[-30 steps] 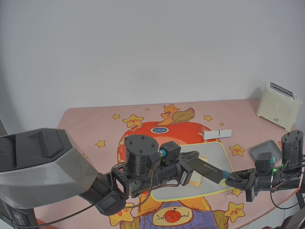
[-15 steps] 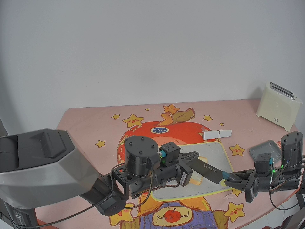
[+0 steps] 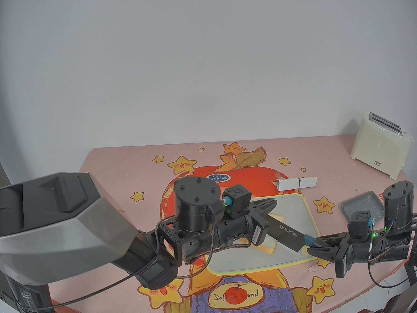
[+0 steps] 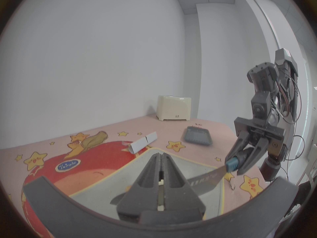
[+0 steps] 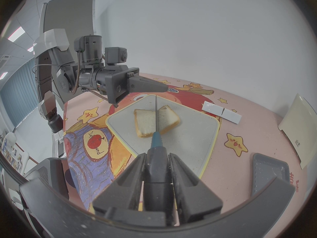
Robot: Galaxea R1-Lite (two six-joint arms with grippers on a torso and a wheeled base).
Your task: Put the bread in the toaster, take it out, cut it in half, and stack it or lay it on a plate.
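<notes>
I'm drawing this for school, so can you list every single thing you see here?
cut bread pieces: 2, white with tan crust, on the board under the knife blade
dark-bladed knife: 1, black with a teal collar, held over the bread
flat cutting board: 1, grey with a yellow rim, front middle of the table
box-shaped toaster: 1, cream, far right corner
shallow rectangular tray: 1, grey, right of the board
folded card strip: 1, white, behind the board
cartoon-printed table: 1, pink
left tool: 1, black, shut, over the board
right tool: 1, black, gripping the knife
</notes>
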